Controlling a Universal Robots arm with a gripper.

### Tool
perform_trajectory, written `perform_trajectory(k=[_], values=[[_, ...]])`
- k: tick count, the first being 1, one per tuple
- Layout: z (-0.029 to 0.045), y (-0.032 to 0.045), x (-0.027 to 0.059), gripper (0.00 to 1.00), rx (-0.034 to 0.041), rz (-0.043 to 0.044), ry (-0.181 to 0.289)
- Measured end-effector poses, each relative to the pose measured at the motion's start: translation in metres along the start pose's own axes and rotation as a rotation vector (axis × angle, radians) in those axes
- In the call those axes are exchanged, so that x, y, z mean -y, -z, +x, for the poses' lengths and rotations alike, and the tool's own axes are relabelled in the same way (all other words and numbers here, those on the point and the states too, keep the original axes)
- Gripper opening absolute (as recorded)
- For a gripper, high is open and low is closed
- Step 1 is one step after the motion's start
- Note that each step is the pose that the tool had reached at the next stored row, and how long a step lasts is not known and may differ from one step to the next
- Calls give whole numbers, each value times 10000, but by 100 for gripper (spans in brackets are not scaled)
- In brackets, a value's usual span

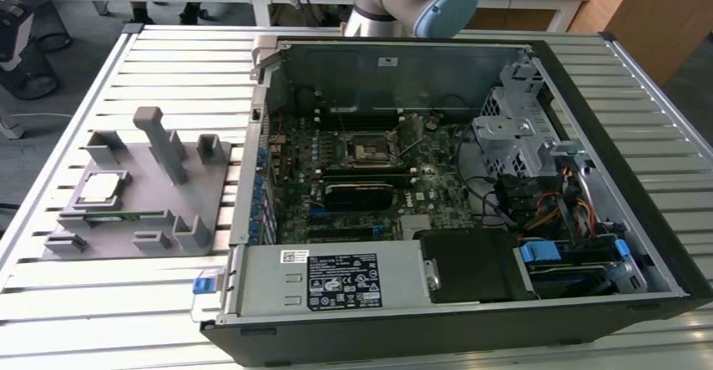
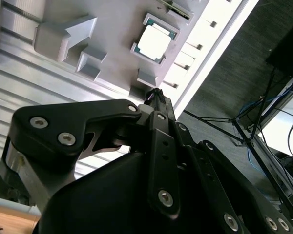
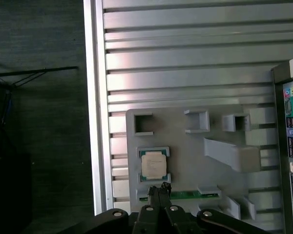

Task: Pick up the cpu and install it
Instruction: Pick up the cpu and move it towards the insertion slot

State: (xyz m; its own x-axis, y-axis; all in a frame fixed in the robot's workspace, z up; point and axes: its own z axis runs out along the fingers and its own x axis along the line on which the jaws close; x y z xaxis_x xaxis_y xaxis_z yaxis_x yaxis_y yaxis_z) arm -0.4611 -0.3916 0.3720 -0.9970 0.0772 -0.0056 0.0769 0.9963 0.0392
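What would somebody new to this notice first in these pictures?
The open computer case, lying on the slatted table, takes the exterior view's right, motherboard exposed. On the exterior view's left a grey tray holds the cpu, silver top up. In the first wrist view the shut gripper hangs above that tray, well above the cpu.

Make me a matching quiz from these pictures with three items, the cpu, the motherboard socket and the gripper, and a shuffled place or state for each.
Things
1. cpu
2. motherboard socket
3. gripper

Places or states
A. shut, holding nothing
B. lying in the grey tray
C. inside the open computer case

Pairs: 1-B, 2-C, 3-A
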Motion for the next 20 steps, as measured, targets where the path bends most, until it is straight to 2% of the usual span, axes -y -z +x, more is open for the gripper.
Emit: perform_trajectory(k=[5,6,7,9,10,12,15,17,18,20], values=[[0,-34,2,11,-3,0,0],[0,-39,2,17,-3,0,0],[0,-45,2,17,-3,0,0],[0,-63,5,29,-2,-1,1],[0,-73,7,29,-2,-1,0],[-1,-104,12,41,-3,0,1],[-1,-152,26,47,-4,-1,4],[-2,-182,37,58,-7,0,32],[-2,-198,42,58,-10,0,49],[-1,-235,45,70,-17,1,57]])
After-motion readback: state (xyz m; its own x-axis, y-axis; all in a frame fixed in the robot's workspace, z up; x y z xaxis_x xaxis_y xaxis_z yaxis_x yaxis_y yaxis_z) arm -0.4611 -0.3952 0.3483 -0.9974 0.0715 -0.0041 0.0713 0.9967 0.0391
